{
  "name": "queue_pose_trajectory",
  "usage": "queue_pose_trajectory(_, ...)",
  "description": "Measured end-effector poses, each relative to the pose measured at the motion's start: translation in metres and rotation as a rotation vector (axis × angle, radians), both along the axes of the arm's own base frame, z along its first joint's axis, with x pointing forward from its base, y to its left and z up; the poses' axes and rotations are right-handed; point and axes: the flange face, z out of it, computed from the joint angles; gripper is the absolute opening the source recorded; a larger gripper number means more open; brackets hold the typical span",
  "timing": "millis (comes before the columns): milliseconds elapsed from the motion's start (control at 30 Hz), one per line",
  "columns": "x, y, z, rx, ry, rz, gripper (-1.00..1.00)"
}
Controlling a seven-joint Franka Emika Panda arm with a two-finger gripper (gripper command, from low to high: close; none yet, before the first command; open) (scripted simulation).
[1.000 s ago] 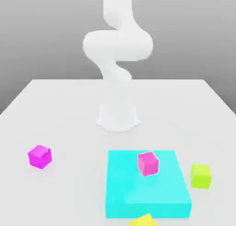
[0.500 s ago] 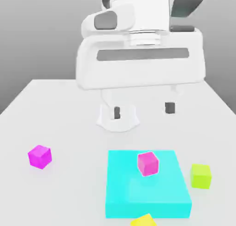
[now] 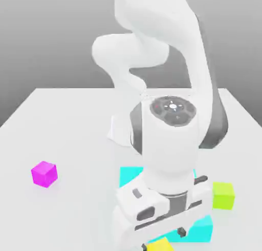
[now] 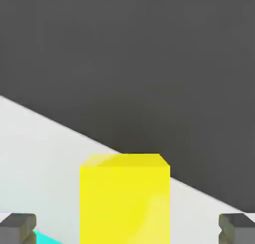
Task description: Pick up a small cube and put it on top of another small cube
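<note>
cyan block (image 3: 202,228) mostly hidden, yellow cube (image 3: 161,245) cropped

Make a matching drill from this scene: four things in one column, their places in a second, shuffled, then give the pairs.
Things:
1. yellow cube
2. purple cube
3. lime-green cube
4. cyan block

Places:
A. alone, far on the exterior view's left
B. between the fingertips of the open end effector
C. mostly hidden behind the arm
D. table's right side in the exterior view

Pairs: 1-B, 2-A, 3-D, 4-C

Colours on the white table (image 3: 61,122)

The small cube (image 4: 124,200) is bright yellow, another small cube (image 3: 44,173) vivid magenta-purple, a third cube (image 3: 223,195) lime-green, the flat block (image 3: 130,175) cyan, the arm (image 3: 169,142) white and grey.
</note>
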Motion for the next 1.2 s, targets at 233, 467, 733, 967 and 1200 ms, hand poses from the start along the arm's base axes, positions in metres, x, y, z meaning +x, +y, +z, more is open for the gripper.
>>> queue_pose_trajectory(233, -0.001, 0.000, -0.013, 0.000, 0.001, 0.000, -1.00)
queue_pose_trajectory(467, -0.007, -0.030, 0.055, -0.004, 0.001, -0.076, -1.00)
queue_pose_trajectory(733, -0.077, -0.183, 0.085, -0.016, 0.000, -0.520, -1.00)
queue_pose_trajectory(967, -0.184, -0.292, 0.100, -0.014, 0.001, -0.959, -1.00)
queue_pose_trajectory(1200, -0.271, -0.323, 0.097, 0.001, 0.000, -1.263, -1.00)
